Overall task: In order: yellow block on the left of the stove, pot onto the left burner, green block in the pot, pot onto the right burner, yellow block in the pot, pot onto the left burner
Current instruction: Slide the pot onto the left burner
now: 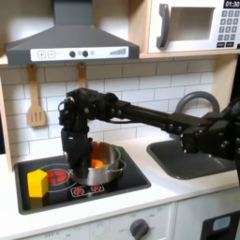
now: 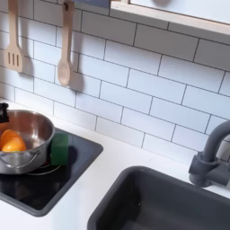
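I see the yellow block [image 1: 37, 182] on the stove's [image 1: 131, 178] left end in the first exterior view; pot [image 1: 111, 169] right of it, orange piece [image 2: 13, 142] inside; green block [image 2: 59, 148] touching the pot; pincer [image 1: 77, 161] state I cannot tell; sliding step seems in hand; green block likely next.

We find no readable words, brands or labels in either exterior view, apart from the microwave's display and keypad and the "OFF" on the oven's front panel. The microwave [image 1: 195, 26], up and to the right of the range hood [image 1: 71, 42] in the first exterior view, carries a small lit display [image 1: 232, 4] at its top right corner; it seems to show the digits 01:30. The keypad [image 1: 228, 28] below that display: digits such as 1, 2, 3.
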Available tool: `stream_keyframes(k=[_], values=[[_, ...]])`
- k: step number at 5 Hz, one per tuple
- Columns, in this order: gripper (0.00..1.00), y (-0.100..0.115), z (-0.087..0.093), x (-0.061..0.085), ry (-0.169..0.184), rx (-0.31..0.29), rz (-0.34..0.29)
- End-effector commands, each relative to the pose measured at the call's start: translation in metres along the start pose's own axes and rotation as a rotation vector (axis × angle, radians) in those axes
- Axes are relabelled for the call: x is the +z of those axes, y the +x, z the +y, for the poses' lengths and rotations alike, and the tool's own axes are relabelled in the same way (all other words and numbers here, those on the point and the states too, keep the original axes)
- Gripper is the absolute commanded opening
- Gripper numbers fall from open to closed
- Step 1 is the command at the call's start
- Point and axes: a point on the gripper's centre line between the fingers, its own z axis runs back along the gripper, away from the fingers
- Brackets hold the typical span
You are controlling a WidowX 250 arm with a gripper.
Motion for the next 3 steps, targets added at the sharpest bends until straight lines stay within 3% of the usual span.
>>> stream_keyframes(k=[1, 3], values=[[0.0, 0.0021, 0.0013, 0.002, -0.005, 0.014, -0.005], [0.0, 0.0089, 0.0015, 0.0051, -0.005, 0.017, -0.014]])
